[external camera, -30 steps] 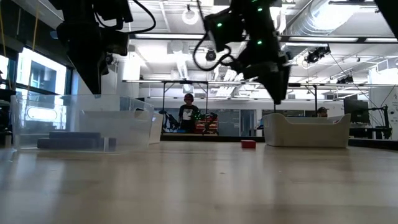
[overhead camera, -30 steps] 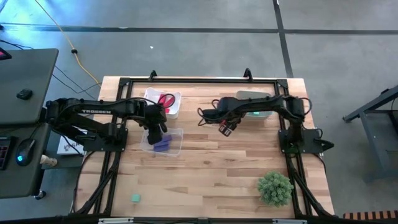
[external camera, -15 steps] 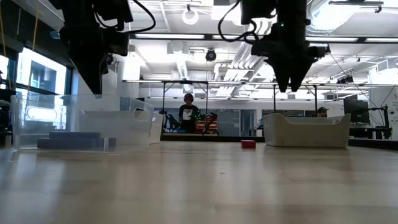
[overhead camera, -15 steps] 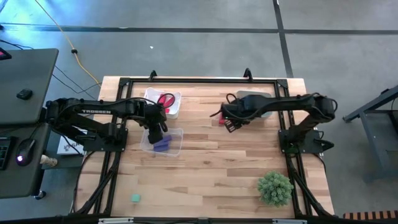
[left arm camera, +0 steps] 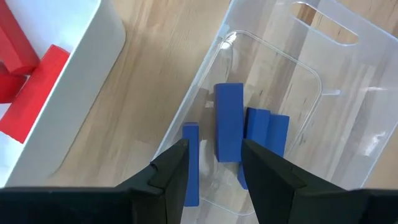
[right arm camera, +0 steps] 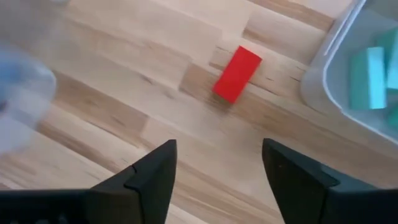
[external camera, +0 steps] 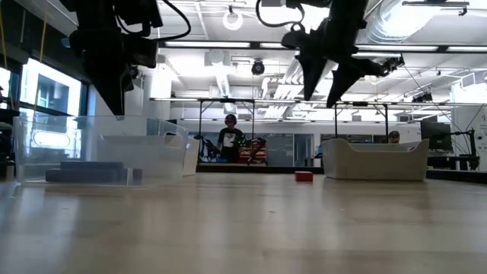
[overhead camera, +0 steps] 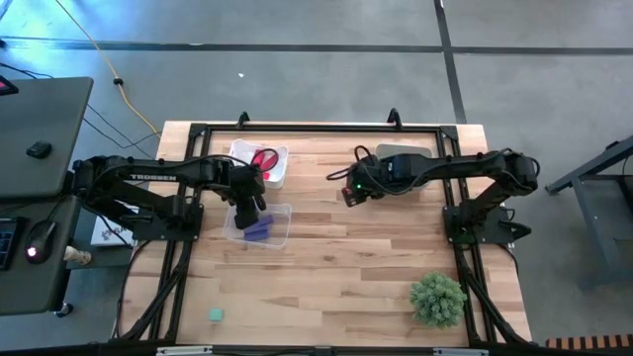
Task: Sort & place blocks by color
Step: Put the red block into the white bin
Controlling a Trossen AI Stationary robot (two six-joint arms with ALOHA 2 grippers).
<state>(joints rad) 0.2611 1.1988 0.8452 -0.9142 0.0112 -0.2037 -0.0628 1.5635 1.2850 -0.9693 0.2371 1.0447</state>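
Right wrist view: right gripper [right arm camera: 214, 171] hovered part-open, empty, red block [right arm camera: 236, 73] just ahead | left gripper [left arm camera: 211, 163] part-open, empty, over purple-block bin [left arm camera: 323, 93] | next: descend, grasp red block.

Probably a robotics lab: exposed ceiling ducts [external camera: 426, 30], concrete floor [overhead camera: 297, 79], desks.

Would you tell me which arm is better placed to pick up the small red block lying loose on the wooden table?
The right: its gripper hangs over the red block, jaws open. The left gripper hangs over the clear bin.
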